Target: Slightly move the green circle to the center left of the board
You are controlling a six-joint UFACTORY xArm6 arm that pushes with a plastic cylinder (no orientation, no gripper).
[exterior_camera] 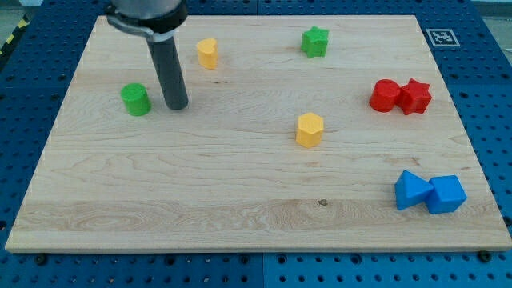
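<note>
The green circle (136, 99) sits at the counter's (240, 216) upper left. My tip (178, 106) rests just to its right, with a narrow gap between them. There is no claw: the rod holds nothing. A yellow block (207, 53) stands nearby.

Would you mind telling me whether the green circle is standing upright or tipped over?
Upright: the green circle stands on its flat base, round top face showing, just left of my tip, with a small gap between.
</note>
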